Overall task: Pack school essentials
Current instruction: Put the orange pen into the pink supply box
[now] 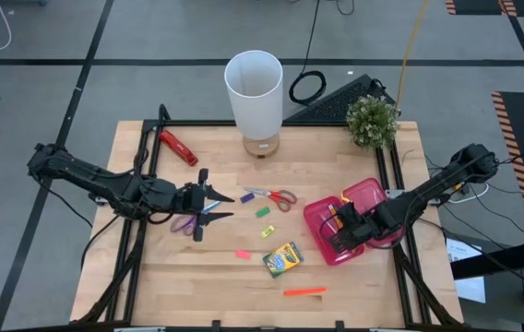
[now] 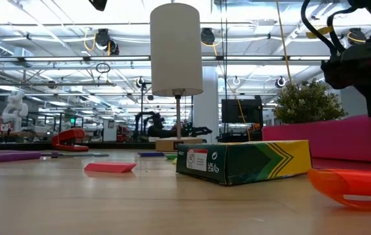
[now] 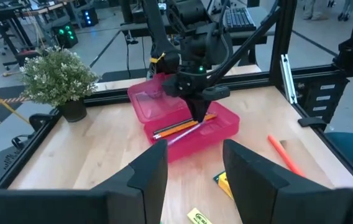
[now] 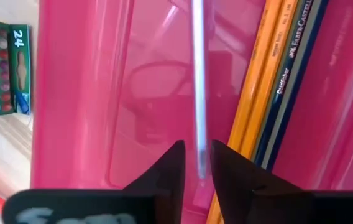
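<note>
My right gripper (image 4: 198, 163) points down into the pink case's tray (image 1: 336, 242), slightly open. A thin pale pen (image 4: 199, 93) lies between its fingertips, beside yellow and blue pencils (image 4: 270, 93) on the tray floor. My left gripper (image 1: 218, 206) hovers open at the table's left, just right of the purple-handled scissors (image 1: 184, 224). Lying flat on the wood are red-handled scissors (image 1: 271, 196), blue (image 1: 246, 197), green (image 1: 263, 211), yellow (image 1: 268, 231) and pink (image 1: 243, 254) erasers, the crayon box (image 1: 283, 259) and an orange marker (image 1: 304, 291). My right gripper has a finger on either side of the pen's near end (image 4: 200, 168), coming from above and lying across the pen. A sliver of pink shows on each side of the pen, so I cannot tell whether the fingers touch it. The pen lies along the tray beside the pencils.
The case's lid (image 1: 368, 195) lies open beside the tray. A white lamp (image 1: 254, 92) and a small plant (image 1: 371, 120) stand at the far edge, and a red-and-black hand tool (image 1: 177, 146) lies at the far left. A black frame (image 1: 148, 161) borders the tabletop.
</note>
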`<action>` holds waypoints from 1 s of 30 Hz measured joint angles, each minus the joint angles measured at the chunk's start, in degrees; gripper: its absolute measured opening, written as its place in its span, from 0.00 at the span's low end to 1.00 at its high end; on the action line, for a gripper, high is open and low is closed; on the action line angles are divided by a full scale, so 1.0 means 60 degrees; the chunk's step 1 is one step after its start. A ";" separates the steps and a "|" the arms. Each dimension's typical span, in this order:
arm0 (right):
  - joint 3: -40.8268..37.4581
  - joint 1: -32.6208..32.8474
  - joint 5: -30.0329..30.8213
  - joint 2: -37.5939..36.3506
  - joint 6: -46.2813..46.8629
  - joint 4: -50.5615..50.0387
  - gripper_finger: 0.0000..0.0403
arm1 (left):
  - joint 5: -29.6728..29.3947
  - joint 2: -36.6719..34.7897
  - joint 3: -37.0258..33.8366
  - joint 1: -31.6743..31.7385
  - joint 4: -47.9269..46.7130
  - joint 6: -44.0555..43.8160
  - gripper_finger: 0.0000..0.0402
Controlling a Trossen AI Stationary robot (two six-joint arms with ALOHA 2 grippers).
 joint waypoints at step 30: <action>-0.0158 -0.0968 0.0763 -0.0025 -0.2850 0.1025 0.12 | 0.0006 0.0070 0.0007 -0.0004 -0.0138 0.0027 0.40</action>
